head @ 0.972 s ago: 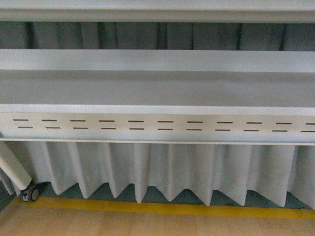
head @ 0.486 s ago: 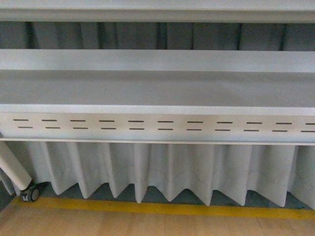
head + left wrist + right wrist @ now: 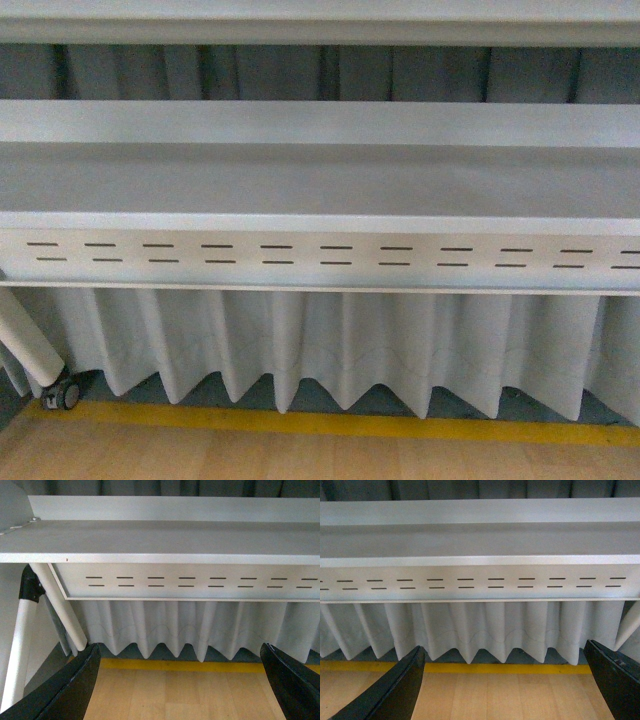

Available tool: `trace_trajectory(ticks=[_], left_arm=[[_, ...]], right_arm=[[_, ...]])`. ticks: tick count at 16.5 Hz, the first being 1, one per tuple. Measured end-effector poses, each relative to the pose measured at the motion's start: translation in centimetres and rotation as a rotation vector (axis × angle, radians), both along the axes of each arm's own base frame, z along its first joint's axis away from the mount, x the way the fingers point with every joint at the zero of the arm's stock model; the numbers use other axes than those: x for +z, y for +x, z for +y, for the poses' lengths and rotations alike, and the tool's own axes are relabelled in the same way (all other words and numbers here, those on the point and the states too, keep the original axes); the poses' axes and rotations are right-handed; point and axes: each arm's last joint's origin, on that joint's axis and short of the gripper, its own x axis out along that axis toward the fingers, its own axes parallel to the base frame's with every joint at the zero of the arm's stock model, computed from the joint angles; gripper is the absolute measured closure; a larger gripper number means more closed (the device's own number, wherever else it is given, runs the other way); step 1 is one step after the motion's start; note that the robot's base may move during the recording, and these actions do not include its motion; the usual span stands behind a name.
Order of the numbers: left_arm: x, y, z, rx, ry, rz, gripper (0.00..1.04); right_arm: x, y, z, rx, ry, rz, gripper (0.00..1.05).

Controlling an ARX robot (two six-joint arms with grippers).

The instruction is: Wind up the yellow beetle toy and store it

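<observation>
A smooth, matte white shelf (image 3: 320, 185) runs across the front view. Its flat front panel (image 3: 320, 255) is pierced by two rows of short dark slots. Below it hangs a pale grey cloth curtain (image 3: 340, 340) in soft, even pleats with a zigzag hem. Nearer than the hem, a yellow strip (image 3: 340, 425) borders the light wooden floor (image 3: 300, 458). At the far left a white round tube leg (image 3: 25, 345) slants down to a small black caster (image 3: 66, 395). The left gripper (image 3: 179, 646) shows in its wrist view as two glossy black, blunt-tipped fingers (image 3: 70, 690) spread wide. Nothing is between them, and they touch nothing. The right gripper (image 3: 505, 646) is likewise spread wide, its dark fingers (image 3: 395, 692) holding nothing over the floor. The yellow beetle toy shows in none of the three views, so its place cannot be told.
</observation>
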Motion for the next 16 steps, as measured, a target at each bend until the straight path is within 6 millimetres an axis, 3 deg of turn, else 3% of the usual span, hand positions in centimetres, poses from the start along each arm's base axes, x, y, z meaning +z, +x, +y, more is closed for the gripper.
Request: trace_trajectory(ticks=[16], left_arm=[[0.00, 0.00, 0.00, 0.000, 0.000, 0.000, 0.07]], right_arm=[[0.00, 0.00, 0.00, 0.000, 0.000, 0.000, 0.07]])
